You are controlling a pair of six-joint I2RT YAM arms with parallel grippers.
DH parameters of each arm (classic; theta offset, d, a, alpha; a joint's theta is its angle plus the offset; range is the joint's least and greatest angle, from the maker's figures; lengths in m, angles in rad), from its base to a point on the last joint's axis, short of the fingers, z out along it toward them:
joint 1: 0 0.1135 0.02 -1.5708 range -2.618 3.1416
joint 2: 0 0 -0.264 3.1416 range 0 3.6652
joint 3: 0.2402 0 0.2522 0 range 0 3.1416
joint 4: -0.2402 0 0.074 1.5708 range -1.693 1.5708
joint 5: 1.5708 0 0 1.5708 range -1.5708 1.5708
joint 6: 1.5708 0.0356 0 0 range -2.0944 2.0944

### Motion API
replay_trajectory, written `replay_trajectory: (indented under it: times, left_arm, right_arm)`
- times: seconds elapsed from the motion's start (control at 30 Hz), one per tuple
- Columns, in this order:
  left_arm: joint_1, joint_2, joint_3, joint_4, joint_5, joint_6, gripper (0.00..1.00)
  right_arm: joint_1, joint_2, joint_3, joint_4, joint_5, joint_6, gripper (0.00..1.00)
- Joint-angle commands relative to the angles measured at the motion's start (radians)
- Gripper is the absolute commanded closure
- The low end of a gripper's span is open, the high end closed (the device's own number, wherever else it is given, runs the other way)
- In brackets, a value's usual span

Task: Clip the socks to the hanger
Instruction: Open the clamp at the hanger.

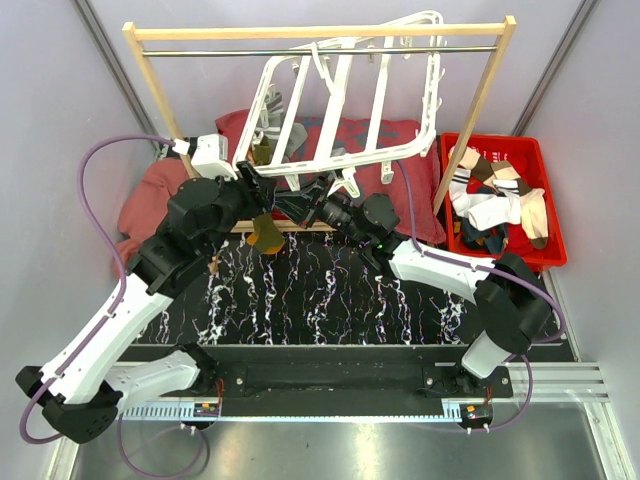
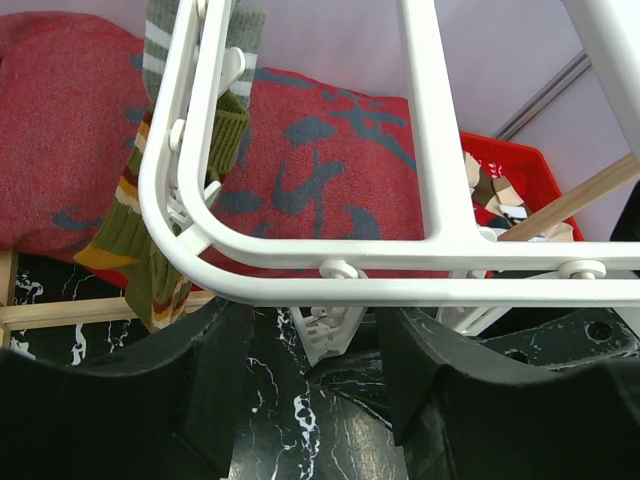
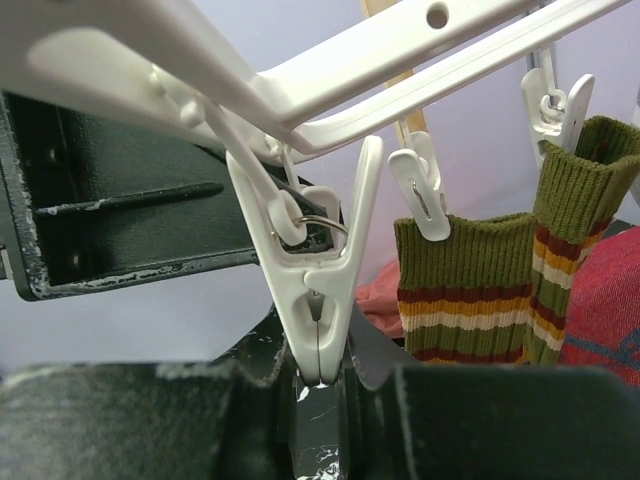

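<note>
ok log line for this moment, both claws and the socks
left claw: open at edge clip | right claw: shut on dangling clip | olive socks: clipped on hanger | more socks: in red bin

Bright, even, diffuse light fills all three views; shadows are soft and faint. The overhead view is sharp; a dull sheen lies on the metal strip (image 1: pixel 330 445) at the near edge. In the right wrist view the right gripper (image 3: pixel 320 400) is a dark foreground blur; the clip (image 3: pixel 318 290) above it is crisp. In the left wrist view the white hanger (image 2: pixel 440 255) is bright but not washed out.
</note>
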Motion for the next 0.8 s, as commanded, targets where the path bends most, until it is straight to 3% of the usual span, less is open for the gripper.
replay_trajectory:
  times: [0.0, 0.2, 0.37, 0.47, 0.63, 0.77]
  left_arm:
    - [-0.007, 0.011, 0.031, 0.08, -0.052, -0.008, 0.48]
    - [-0.014, 0.018, 0.039, 0.095, -0.052, -0.013, 0.57]
    - [-0.019, 0.025, 0.04, 0.094, -0.063, 0.001, 0.72]
    - [-0.019, 0.023, 0.036, 0.095, -0.074, 0.013, 0.81]
    - [-0.019, 0.025, 0.028, 0.1, -0.078, 0.036, 0.97]
    - [-0.019, 0.026, 0.016, 0.12, -0.078, 0.067, 1.0]
  right_arm:
    - [0.025, -0.018, 0.015, -0.043, -0.013, -0.062, 1.0]
    - [0.031, -0.008, 0.02, -0.058, -0.009, -0.075, 1.0]
    - [0.03, 0.005, 0.011, -0.063, 0.002, -0.082, 1.0]
    - [0.031, 0.001, -0.001, -0.066, 0.01, -0.082, 0.89]
    - [0.03, -0.036, -0.049, -0.075, 0.034, -0.075, 0.56]
    - [0.03, -0.084, -0.109, -0.121, 0.091, -0.074, 0.45]
